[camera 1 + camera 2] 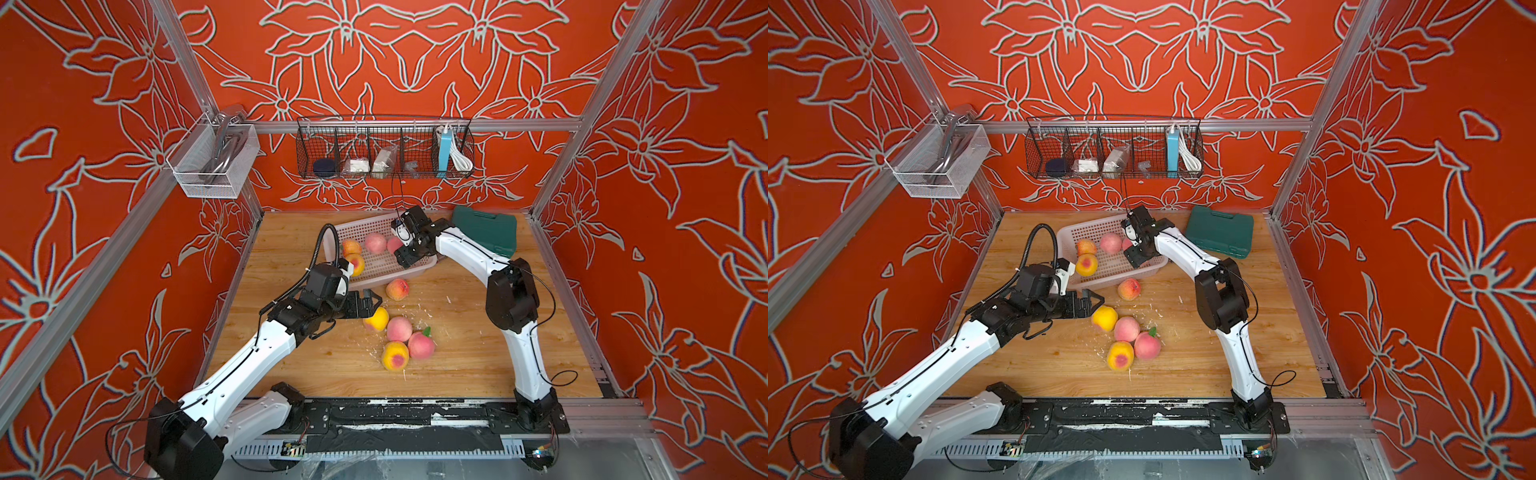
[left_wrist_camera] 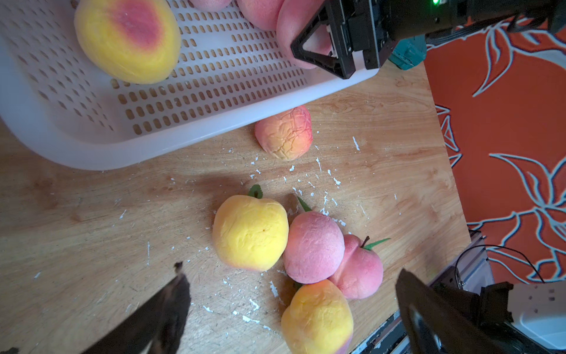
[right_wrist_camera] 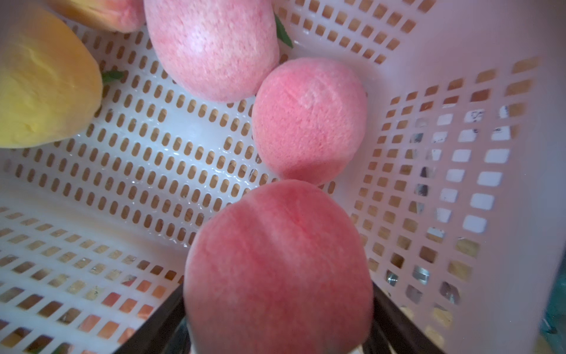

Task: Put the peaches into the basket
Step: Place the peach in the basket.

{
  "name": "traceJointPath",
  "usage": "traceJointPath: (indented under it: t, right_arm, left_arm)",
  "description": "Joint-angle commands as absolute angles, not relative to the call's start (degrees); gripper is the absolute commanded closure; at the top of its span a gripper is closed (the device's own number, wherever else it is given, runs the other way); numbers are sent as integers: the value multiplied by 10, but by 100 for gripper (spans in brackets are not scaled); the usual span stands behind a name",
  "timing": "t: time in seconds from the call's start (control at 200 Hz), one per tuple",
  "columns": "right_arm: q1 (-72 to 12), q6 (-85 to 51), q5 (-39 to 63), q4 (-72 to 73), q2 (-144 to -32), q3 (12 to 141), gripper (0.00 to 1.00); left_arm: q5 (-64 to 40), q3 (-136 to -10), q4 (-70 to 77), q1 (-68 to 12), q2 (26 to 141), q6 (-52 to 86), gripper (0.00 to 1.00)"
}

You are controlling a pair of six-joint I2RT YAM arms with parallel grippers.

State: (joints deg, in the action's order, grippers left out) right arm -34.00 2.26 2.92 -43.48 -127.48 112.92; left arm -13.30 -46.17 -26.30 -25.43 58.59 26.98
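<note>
The white basket (image 1: pixel 360 223) (image 1: pixel 1088 230) sits tilted at the back of the wooden table, with several peaches inside, among them a yellow one (image 1: pixel 355 264) (image 2: pixel 128 39). My right gripper (image 1: pixel 405 254) (image 3: pixel 278 321) hangs low inside the basket, shut on a pink peach (image 3: pixel 275 266) (image 2: pixel 291 27). Several more peaches lie on the table: a wrinkled one (image 1: pixel 397 289) (image 2: pixel 284 133) by the basket's front rim and a cluster in front of it, led by a yellow peach (image 1: pixel 376 319) (image 2: pixel 249 233). My left gripper (image 1: pixel 375 306) (image 2: pixel 292 277) is open and empty, well above that yellow peach.
A dark green case (image 1: pixel 484 230) lies at the back right, close to the right arm. A black wire rack (image 1: pixel 384 149) and a silver mesh box (image 1: pixel 212 160) hang on the frame above. White flakes (image 2: pixel 318 180) litter the wood.
</note>
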Motion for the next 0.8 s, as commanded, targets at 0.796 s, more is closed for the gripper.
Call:
traceJointPath:
  t: [0.796]
  right_arm:
    - [-336, 31, 10, -465, -1321, 1177, 16]
  left_arm:
    - [-139, -444, -246, -250, 591, 275, 2]
